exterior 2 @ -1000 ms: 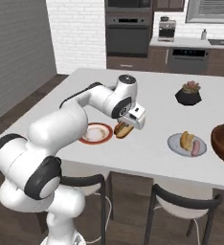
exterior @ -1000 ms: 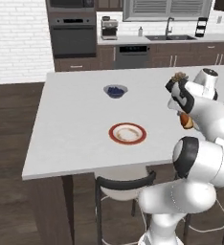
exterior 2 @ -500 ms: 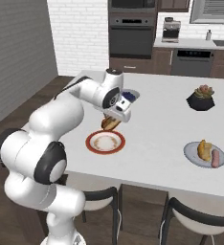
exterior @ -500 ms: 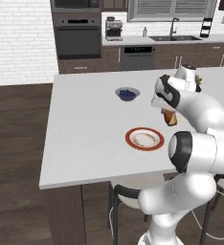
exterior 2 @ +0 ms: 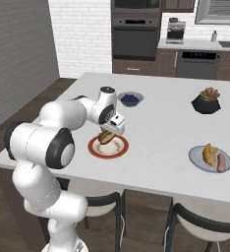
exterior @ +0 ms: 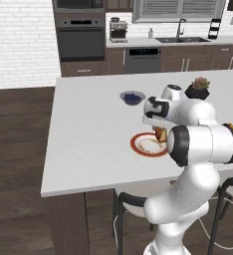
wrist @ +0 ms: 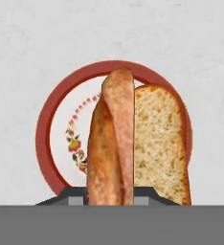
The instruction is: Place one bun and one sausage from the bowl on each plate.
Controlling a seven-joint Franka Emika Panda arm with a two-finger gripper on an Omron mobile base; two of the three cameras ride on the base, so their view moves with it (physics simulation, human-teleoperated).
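While the claw [exterior 2: 106, 138] hangs clenched on the bun [wrist: 138, 148], directly above the red-rimmed plate [wrist: 46, 143] beneath it, an early or high release may let the bun tumble off the rim onto the counter [exterior 2: 156, 128].

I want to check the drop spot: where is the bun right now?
The bun is held in the shut pincer just above the red-rimmed plate, near the counter's front edge in the right base view, left of the grey plate.
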